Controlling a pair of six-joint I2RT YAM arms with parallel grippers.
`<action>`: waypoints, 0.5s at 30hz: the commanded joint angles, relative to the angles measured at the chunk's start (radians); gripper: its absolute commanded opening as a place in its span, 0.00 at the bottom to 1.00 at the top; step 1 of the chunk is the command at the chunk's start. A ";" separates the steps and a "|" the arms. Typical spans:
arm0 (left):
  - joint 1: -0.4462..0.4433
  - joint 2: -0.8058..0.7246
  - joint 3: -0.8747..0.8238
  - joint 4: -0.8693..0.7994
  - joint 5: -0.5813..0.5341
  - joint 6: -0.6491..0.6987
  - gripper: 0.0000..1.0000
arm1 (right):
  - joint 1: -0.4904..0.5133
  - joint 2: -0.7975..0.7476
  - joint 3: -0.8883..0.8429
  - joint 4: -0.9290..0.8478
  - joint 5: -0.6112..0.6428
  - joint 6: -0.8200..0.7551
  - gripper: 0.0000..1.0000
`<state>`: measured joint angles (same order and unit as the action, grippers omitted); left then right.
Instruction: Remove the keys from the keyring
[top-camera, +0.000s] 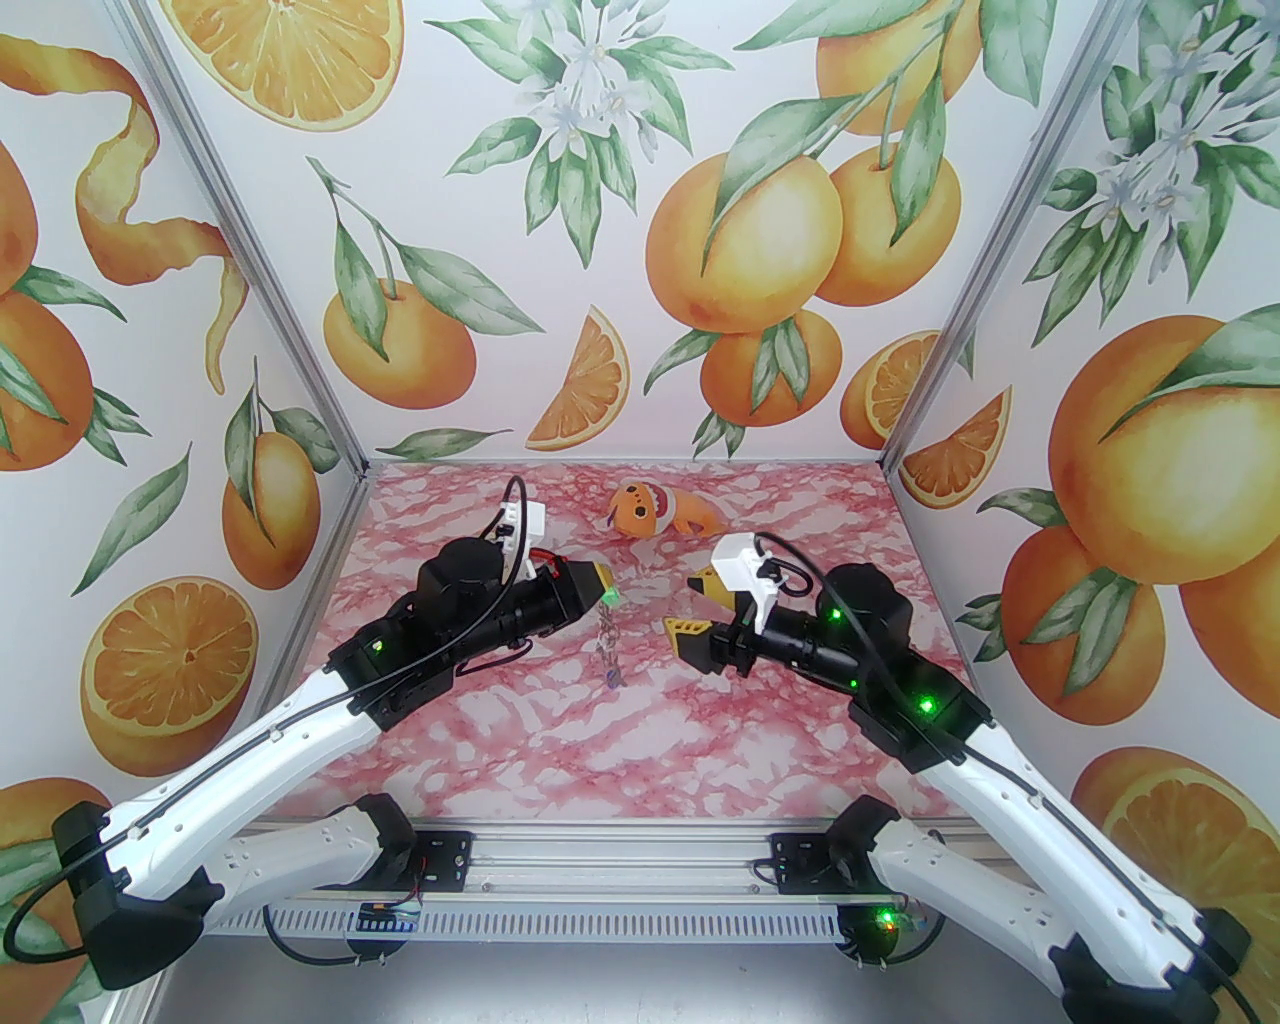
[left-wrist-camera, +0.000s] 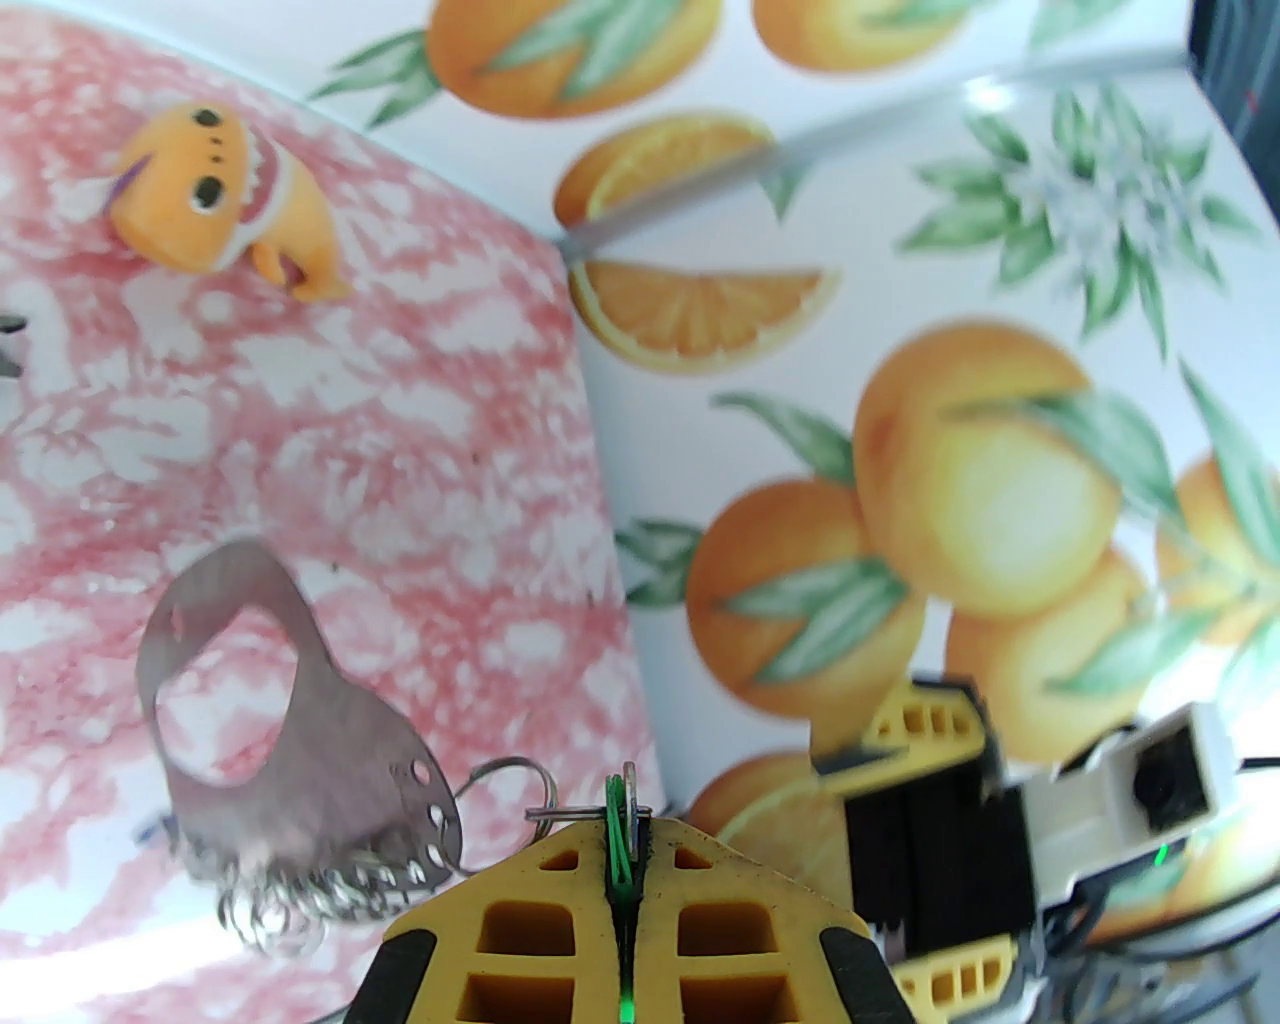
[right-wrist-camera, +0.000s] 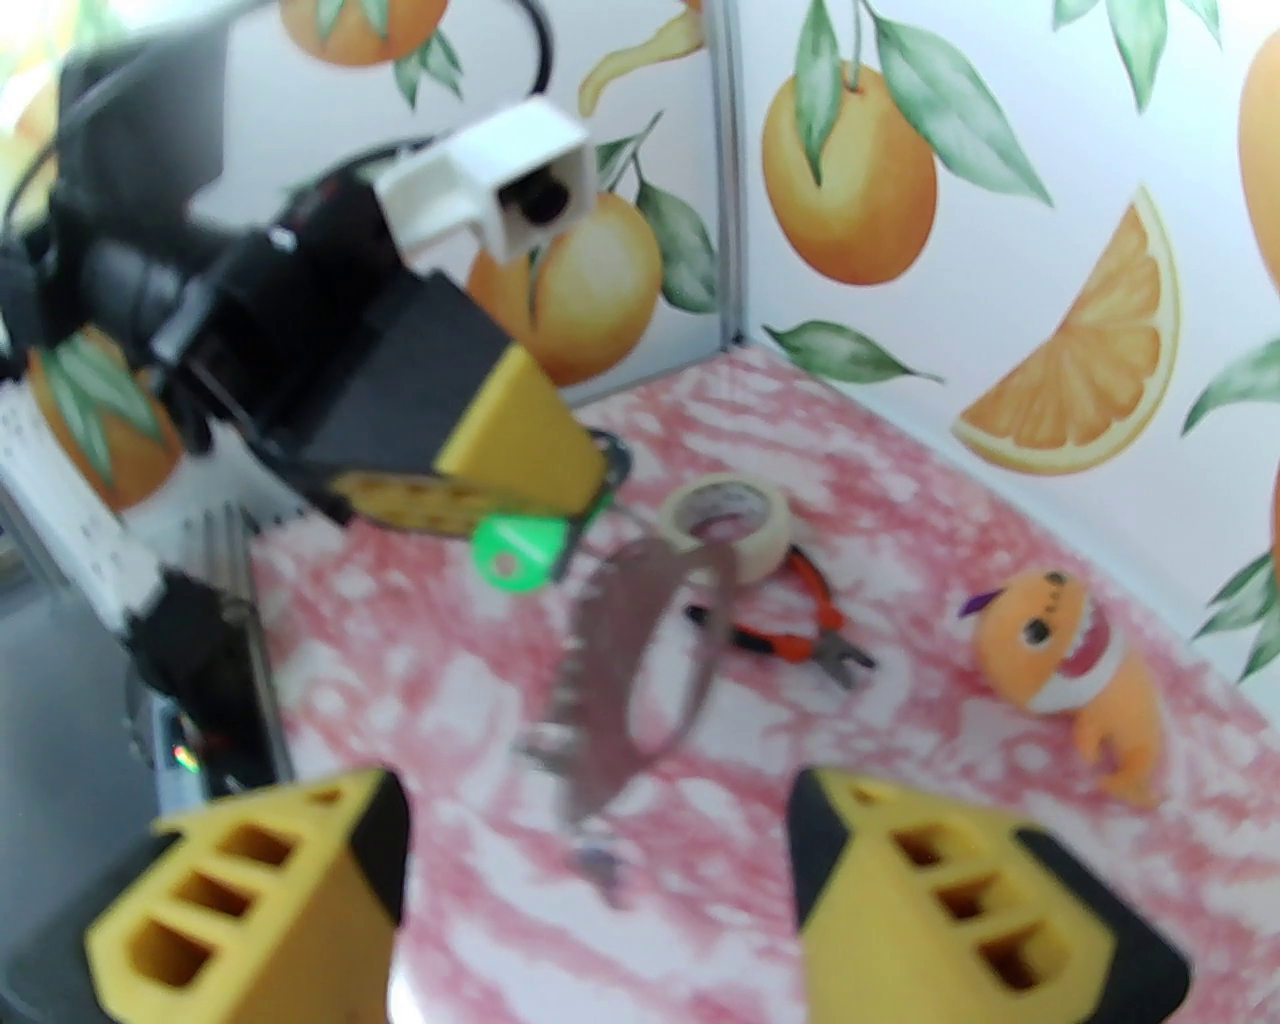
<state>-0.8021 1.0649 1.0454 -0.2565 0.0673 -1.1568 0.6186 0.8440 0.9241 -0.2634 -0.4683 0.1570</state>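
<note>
From the right wrist, left jaws clamp green key (right-wrist-camera: 515, 545); right jaws gape empty.

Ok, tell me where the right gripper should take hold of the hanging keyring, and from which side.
Grip the plain curved band of the keyring, away from its row of small rings. It hangs from the green key pinched in the left gripper, so the open right gripper should probably come in level from its own side, closing on the flat faces.
</note>
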 joint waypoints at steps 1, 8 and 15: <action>-0.008 -0.026 -0.034 0.093 -0.108 -0.127 0.00 | -0.002 0.008 -0.007 0.104 -0.041 0.357 0.77; -0.011 0.017 -0.068 0.240 -0.110 -0.204 0.00 | 0.018 0.074 -0.030 0.308 -0.012 0.891 0.79; -0.023 0.053 -0.067 0.366 -0.121 -0.167 0.00 | 0.044 0.113 -0.150 0.532 0.054 1.257 0.65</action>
<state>-0.8200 1.1137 0.9813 -0.0185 -0.0364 -1.3281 0.6510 0.9394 0.8139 0.1013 -0.4446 1.1748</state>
